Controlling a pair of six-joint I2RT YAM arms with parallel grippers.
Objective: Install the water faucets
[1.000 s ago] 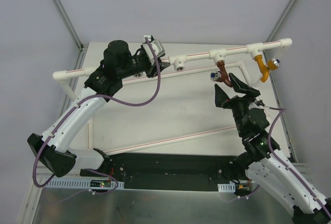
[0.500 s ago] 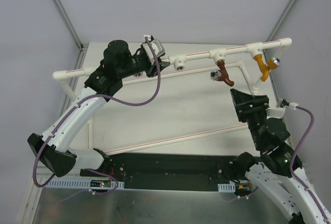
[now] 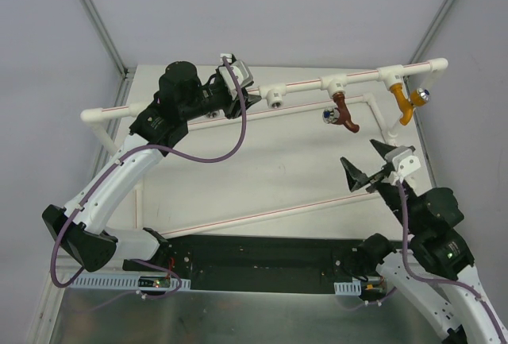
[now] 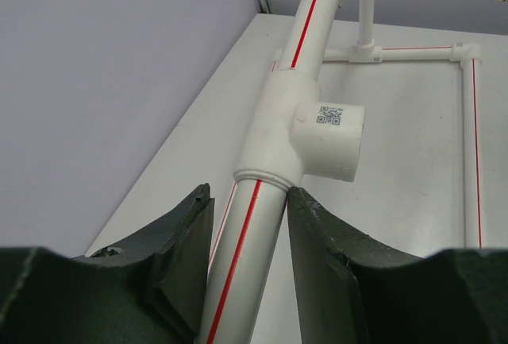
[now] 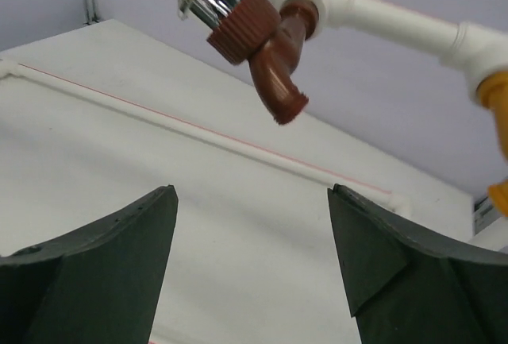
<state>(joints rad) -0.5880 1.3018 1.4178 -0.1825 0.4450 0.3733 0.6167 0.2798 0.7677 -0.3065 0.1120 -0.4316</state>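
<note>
A raised white pipe rail point(image 3: 302, 84) with a thin red stripe spans the far side of the white table point(image 3: 262, 161). Toward the rail's left half sits an empty white tee socket point(image 3: 275, 96) with a metal-ringed hole; up close, its branch carries a small QR label point(image 4: 331, 114). Just nearer than the rail, and lower, runs a second striped pipe point(image 3: 294, 109). Well nearer again, a third pipe point(image 3: 270, 214) lies slanted on the table. Grey walls point(image 3: 278, 10) stand behind the rail.
</note>
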